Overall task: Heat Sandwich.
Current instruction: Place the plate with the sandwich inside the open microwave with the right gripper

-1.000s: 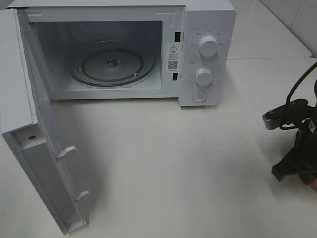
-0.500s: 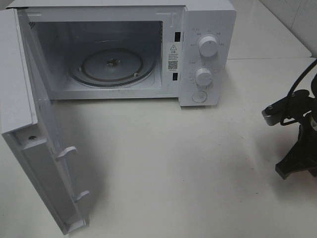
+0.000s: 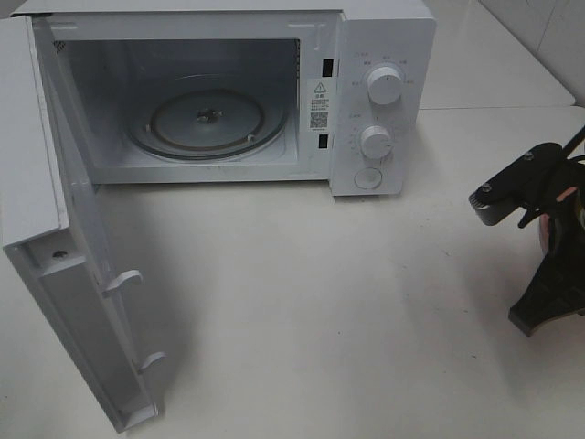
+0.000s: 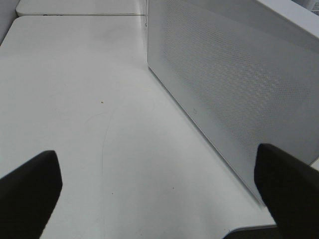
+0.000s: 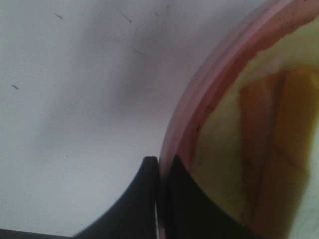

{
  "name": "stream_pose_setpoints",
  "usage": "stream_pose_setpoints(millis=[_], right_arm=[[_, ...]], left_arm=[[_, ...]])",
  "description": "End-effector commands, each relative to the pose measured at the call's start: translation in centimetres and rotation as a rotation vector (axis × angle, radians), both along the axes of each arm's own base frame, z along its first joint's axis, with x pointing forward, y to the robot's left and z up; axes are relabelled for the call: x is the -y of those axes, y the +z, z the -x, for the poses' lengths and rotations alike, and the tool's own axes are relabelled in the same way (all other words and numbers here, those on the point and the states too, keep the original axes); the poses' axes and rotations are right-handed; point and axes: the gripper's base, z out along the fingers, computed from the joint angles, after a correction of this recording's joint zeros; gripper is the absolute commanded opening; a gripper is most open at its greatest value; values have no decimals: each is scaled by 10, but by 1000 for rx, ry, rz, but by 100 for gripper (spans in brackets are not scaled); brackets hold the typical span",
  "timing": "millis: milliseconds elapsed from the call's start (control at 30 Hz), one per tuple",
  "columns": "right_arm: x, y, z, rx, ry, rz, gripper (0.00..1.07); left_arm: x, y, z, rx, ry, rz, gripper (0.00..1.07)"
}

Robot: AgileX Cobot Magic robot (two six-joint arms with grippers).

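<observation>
1. Your right end effector (image 5: 159, 167) is pressed together on the rim of the pink plate (image 5: 199, 89). So thin an edge pinch could let the plate tip or slip.
2. The sandwich (image 5: 269, 129) lies on that plate, well to the right of the microwave (image 3: 384, 55). Any tilt may slide it off.
3. The microwave holds only its glass turntable (image 3: 206, 119), and its door (image 3: 64, 274) is open.
4. Your left end effector (image 4: 159, 172) stands spread and empty beside the door.
</observation>
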Motion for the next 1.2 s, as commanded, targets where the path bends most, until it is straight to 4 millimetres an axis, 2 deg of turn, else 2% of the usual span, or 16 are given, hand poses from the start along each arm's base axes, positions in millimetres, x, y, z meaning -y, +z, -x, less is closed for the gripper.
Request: stream_pose_setpoints(millis=[33, 567, 800, 1200], right_arm=[[-5, 9, 7, 7, 70, 33, 0], [-46, 25, 40, 3, 375, 35, 0], [-65, 28, 57, -42, 618, 45, 0], [-80, 27, 71, -106, 891, 77, 0]], left_arm=[[0, -1, 2, 12, -8, 9, 98], [0, -1, 2, 12, -8, 9, 98], [0, -1, 2, 12, -8, 9, 98], [0, -1, 2, 12, -8, 9, 98]])
